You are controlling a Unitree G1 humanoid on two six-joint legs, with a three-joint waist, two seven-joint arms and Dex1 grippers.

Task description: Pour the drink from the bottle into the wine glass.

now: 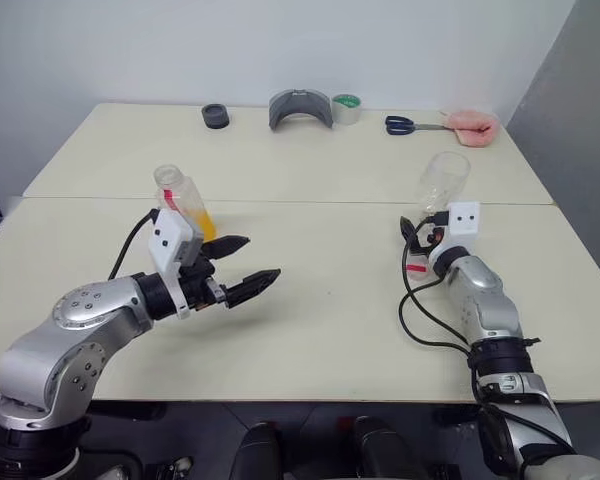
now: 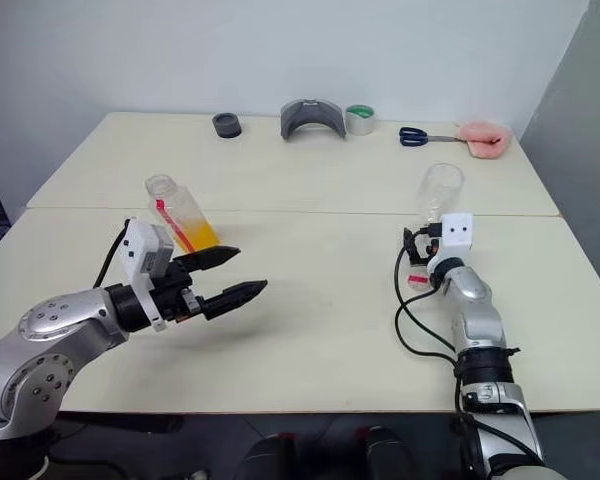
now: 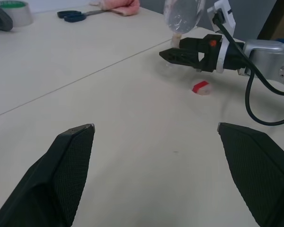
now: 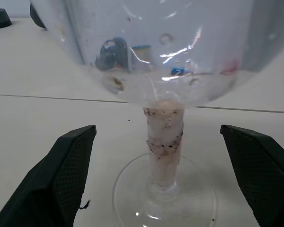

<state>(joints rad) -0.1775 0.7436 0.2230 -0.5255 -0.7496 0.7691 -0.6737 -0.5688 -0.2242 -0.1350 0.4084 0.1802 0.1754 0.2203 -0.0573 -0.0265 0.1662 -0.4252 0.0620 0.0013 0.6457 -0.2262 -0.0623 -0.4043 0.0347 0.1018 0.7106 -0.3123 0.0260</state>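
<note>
Surface: we see two pale tables [image 1: 310, 290] set edge to edge, with a white wall behind.
Far edge: a black ring [image 1: 216, 116], a grey curved piece [image 1: 300, 107], a tape roll [image 1: 346, 108], scissors [image 1: 401, 125] and a pink cloth [image 1: 474, 125].
Bottle [image 1: 183, 207]: uncapped, near the left edge, the drink [image 1: 204, 223] low inside.
Cap [image 3: 201, 87]: on the table beside the glass.
Glass [image 1: 445, 180]: upright, towards the right edge.
Left gripper [image 1: 240, 266]: we find it wide, empty, just beside the bottle.
Right gripper [image 4: 165, 175]: wide, its fingers flank the stem without touching it.
</note>
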